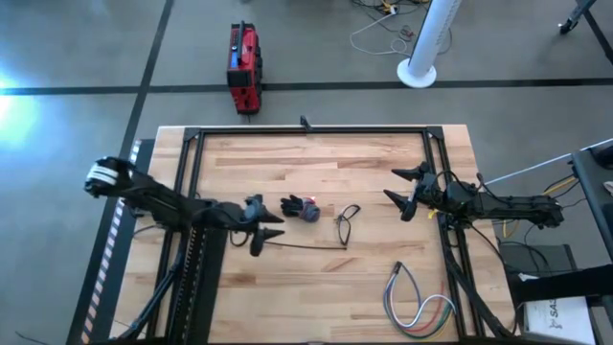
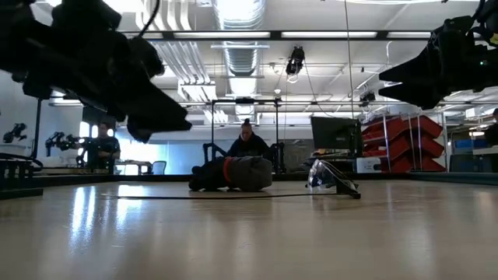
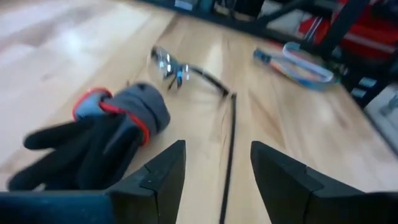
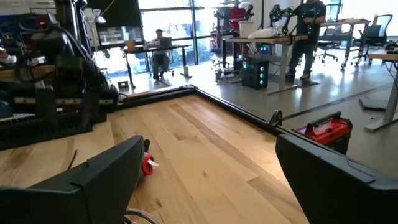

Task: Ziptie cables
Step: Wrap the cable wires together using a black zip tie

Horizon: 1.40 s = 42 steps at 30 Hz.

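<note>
My left gripper (image 1: 271,233) spread above thin black plastic ziptie (image 1: 311,246), right gripper (image 1: 400,188) spread, idle; multicoloured loose cables (image 1: 419,305) well apart near front edge; flat strap may slip, grey-black glove (image 1: 302,207) nearby could snag

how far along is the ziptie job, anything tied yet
Nothing is tied yet. The cables lie loose near the table's front right, apart from the ziptie, which lies flat mid-table. In hand: the left claw, open, hovers over the ziptie's left end beside a glove, holding nothing. The right claw, open, waits above the table's right side. Left: pick up the ziptie, wrap it round the cables, cinch.
</note>
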Each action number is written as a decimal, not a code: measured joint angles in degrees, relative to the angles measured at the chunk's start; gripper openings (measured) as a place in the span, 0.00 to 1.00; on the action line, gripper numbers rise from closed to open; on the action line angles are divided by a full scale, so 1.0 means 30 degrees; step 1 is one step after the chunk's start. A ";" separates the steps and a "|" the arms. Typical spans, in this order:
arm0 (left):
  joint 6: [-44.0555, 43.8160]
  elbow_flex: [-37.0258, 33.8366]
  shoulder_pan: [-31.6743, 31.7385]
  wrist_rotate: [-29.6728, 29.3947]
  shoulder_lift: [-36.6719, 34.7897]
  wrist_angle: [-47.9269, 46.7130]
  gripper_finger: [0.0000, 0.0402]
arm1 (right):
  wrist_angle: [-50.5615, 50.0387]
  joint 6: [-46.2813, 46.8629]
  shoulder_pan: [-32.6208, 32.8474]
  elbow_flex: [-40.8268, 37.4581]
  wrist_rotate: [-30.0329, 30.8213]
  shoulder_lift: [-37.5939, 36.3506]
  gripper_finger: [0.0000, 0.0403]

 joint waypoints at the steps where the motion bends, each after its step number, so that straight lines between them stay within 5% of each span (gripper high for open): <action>1: 0.0000 0.0155 0.0000 0.0203 0.0471 -0.0034 0.43 | 0.0003 0.0000 -0.0002 0.0003 0.0000 -0.0003 0.88; 14: 0.1096 0.4074 -0.1005 0.0747 0.6198 -0.0064 0.49 | 0.0003 0.0000 -0.0007 0.0003 0.0000 -0.0007 0.88; 26: 0.2325 1.0382 -0.1020 0.0015 1.3080 -0.0022 0.41 | 0.0003 0.0000 -0.0006 -0.0003 0.0000 -0.0006 0.88; 33: 0.2853 1.2863 -0.1042 -0.1077 1.4403 -0.1586 0.37 | 0.0002 0.0000 0.0000 -0.0005 0.0000 -0.0007 0.88; 42: 0.4310 1.3186 -0.1056 -0.1816 1.5007 -0.2105 0.24 | 0.0003 0.0000 -0.0002 0.0003 0.0000 -0.0007 0.88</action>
